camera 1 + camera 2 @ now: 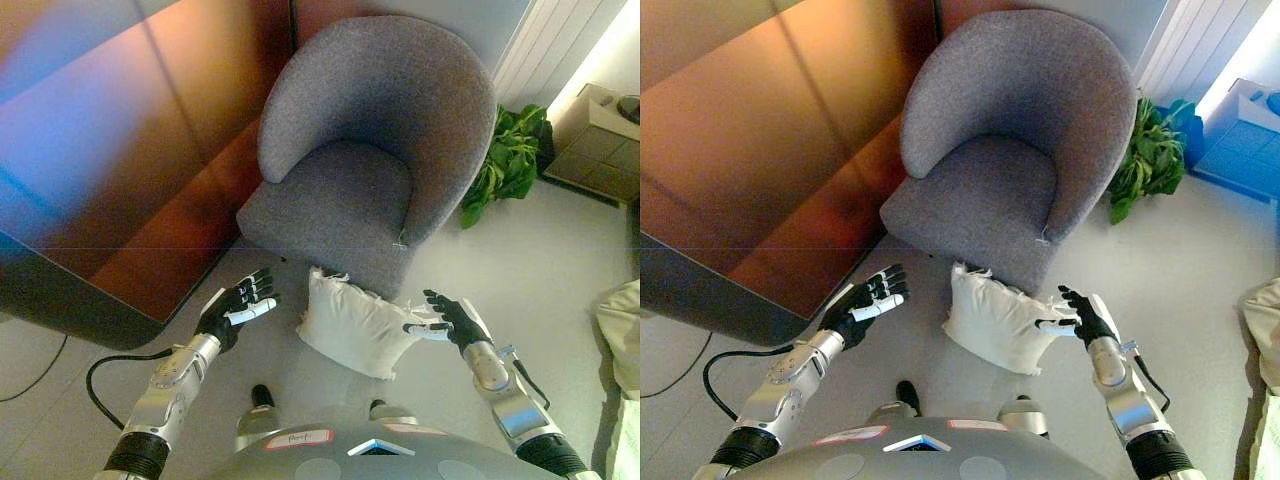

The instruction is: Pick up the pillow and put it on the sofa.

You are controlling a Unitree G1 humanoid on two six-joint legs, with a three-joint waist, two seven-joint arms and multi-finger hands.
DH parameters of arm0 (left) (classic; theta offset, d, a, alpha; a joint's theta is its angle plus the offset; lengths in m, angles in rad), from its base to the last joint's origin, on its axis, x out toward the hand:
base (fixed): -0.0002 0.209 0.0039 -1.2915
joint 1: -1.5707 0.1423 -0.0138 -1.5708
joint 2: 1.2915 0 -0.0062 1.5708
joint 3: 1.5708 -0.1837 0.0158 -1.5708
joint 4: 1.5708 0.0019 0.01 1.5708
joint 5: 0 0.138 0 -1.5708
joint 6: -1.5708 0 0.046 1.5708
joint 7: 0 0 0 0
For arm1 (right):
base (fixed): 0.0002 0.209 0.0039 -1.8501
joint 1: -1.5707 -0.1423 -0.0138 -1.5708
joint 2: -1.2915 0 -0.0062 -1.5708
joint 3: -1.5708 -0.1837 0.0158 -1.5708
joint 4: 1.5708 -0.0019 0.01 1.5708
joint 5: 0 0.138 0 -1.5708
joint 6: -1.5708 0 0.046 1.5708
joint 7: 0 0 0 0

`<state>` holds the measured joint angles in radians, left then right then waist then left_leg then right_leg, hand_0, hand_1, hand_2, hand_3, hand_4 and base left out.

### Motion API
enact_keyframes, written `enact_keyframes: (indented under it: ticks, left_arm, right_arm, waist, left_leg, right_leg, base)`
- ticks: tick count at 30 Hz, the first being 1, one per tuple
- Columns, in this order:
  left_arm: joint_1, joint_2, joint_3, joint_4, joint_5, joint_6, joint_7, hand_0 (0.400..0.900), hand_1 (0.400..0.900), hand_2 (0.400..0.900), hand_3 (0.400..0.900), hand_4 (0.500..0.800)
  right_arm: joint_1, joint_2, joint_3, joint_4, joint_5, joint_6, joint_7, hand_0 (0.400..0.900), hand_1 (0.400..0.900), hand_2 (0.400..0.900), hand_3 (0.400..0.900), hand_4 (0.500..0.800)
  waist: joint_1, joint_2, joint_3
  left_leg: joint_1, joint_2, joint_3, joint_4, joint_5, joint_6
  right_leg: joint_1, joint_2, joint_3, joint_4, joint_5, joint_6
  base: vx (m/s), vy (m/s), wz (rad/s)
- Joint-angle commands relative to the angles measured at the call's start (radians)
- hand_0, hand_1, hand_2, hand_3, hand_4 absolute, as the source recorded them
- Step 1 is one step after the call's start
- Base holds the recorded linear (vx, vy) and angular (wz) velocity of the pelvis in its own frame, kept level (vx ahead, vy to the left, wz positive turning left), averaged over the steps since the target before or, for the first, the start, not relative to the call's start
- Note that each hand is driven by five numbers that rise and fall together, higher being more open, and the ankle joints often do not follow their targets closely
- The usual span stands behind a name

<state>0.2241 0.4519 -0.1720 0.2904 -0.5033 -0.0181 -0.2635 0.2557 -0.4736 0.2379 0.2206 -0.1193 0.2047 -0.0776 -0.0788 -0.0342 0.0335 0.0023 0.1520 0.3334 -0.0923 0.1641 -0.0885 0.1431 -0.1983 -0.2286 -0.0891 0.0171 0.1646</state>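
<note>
A white pillow [358,325] lies on the floor, leaning against the front of a grey armchair sofa [375,150]. My left hand [240,305] is open, fingers spread, held to the left of the pillow and apart from it. My right hand [447,318] is open at the pillow's right edge, its fingertips close to or touching the cloth. The sofa seat [985,195] holds nothing.
A dark wooden cabinet [120,160] stands to the left of the sofa. A green plant [508,160] stands to the right of the sofa, with a box [600,135] beyond it. A pale cloth bundle [625,340] shows at the right edge.
</note>
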Motion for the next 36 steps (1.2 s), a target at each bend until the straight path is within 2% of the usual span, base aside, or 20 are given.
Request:
enact_keyframes:
  ticks: [1, 2, 3, 10, 15, 22, 28, 32, 36]
  left_arm:
    - [-0.085, 0.040, 0.046, -0.081, 0.001, -0.048, -0.023, 0.900, 0.900, 0.900, 0.900, 0.800]
    - [-0.083, 0.040, 0.047, -0.082, -0.019, -0.054, -0.059, 0.900, 0.900, 0.900, 0.900, 0.800]
    - [-0.082, 0.041, 0.048, -0.083, -0.021, -0.053, -0.069, 0.900, 0.900, 0.900, 0.900, 0.800]
    - [-0.077, 0.052, 0.034, -0.124, -0.004, -0.067, -0.064, 0.900, 0.900, 0.900, 0.900, 0.800]
    - [-0.070, 0.068, 0.025, -0.147, 0.003, -0.086, -0.089, 0.900, 0.900, 0.900, 0.900, 0.800]
    - [-0.090, 0.094, -0.006, -0.168, -0.005, -0.108, -0.117, 0.900, 0.900, 0.900, 0.900, 0.800]
    - [-0.114, 0.118, -0.024, -0.198, -0.037, -0.108, -0.139, 0.900, 0.900, 0.900, 0.900, 0.800]
    - [-0.202, 0.144, -0.073, -0.213, -0.078, -0.150, -0.130, 0.900, 0.900, 0.900, 0.900, 0.800]
    - [-0.255, 0.169, -0.091, -0.239, -0.115, -0.202, -0.110, 0.900, 0.900, 0.900, 0.900, 0.800]
  right_arm:
    - [-0.053, -0.036, -0.062, -0.102, -0.001, -0.100, -0.011, 0.900, 0.900, 0.900, 0.900, 0.800]
    - [-0.048, -0.035, -0.063, -0.105, 0.003, -0.102, -0.011, 0.900, 0.900, 0.900, 0.900, 0.800]
    - [-0.046, -0.035, -0.063, -0.107, 0.004, -0.102, -0.010, 0.900, 0.900, 0.900, 0.900, 0.800]
    - [-0.039, -0.041, -0.054, -0.111, 0.014, -0.094, -0.011, 0.900, 0.900, 0.900, 0.900, 0.800]
    - [-0.024, -0.054, -0.053, -0.129, 0.013, -0.086, -0.004, 0.900, 0.900, 0.900, 0.900, 0.800]
    - [-0.048, -0.074, -0.026, -0.100, -0.077, -0.084, -0.052, 0.900, 0.900, 0.900, 0.900, 0.800]
    - [-0.094, -0.105, -0.002, -0.078, -0.172, -0.066, -0.099, 0.900, 0.900, 0.900, 0.900, 0.800]
    - [-0.208, -0.129, 0.045, -0.026, -0.218, -0.057, -0.189, 0.900, 0.900, 0.900, 0.900, 0.800]
    - [-0.268, -0.155, 0.066, -0.009, -0.242, -0.067, -0.253, 0.900, 0.900, 0.900, 0.900, 0.800]
  waist:
    - [0.018, 0.001, 0.008]
    - [0.018, 0.000, 0.010]
    - [0.018, 0.000, 0.010]
    - [0.025, 0.001, 0.015]
    - [0.025, 0.002, 0.013]
    - [0.030, 0.008, 0.023]
    - [0.041, 0.014, 0.054]
    - [0.056, 0.026, 0.141]
    - [0.054, 0.033, 0.222]
  left_leg:
    - [0.109, 0.013, -0.005, 0.005, -0.140, 0.003]
    - [0.109, 0.014, -0.006, 0.005, -0.141, 0.003]
    - [0.109, 0.014, -0.006, 0.005, -0.141, 0.003]
    - [0.104, 0.015, -0.015, 0.005, -0.137, 0.002]
    - [0.104, 0.014, -0.018, 0.005, -0.138, 0.000]
    - [0.103, 0.014, -0.022, 0.005, -0.135, -0.002]
    - [0.079, 0.022, -0.036, 0.038, -0.133, -0.003]
    - [-0.081, 0.051, -0.100, 0.210, -0.162, -0.004]
    - [-0.207, 0.070, -0.132, 0.336, -0.191, -0.008]
  right_leg:
    - [-0.050, 0.019, -0.055, 0.002, 0.051, 0.003]
    - [-0.050, 0.019, -0.055, 0.002, 0.050, 0.003]
    - [-0.050, 0.019, -0.056, 0.002, 0.050, 0.003]
    - [-0.052, 0.021, -0.059, 0.002, 0.048, -0.001]
    - [-0.052, 0.022, -0.060, 0.002, 0.046, 0.000]
    - [-0.052, 0.021, -0.063, 0.002, 0.043, -0.002]
    - [-0.075, 0.017, -0.059, 0.036, 0.031, -0.011]
    - [-0.214, 0.003, -0.032, 0.205, -0.026, -0.041]
    - [-0.336, -0.013, -0.009, 0.333, -0.069, -0.051]
  base:
    - [0.03, -0.006, 0.04]
    - [0.03, -0.007, 0.05]
    - [0.04, -0.013, 0.05]
    - [0.03, -0.016, 0.04]
    - [0.03, -0.018, 0.02]
    - [0.05, -0.023, 0.03]
    - [0.05, -0.035, 0.05]
    - [-0.10, -0.060, 0.09]
    - [-0.13, -0.049, 0.09]
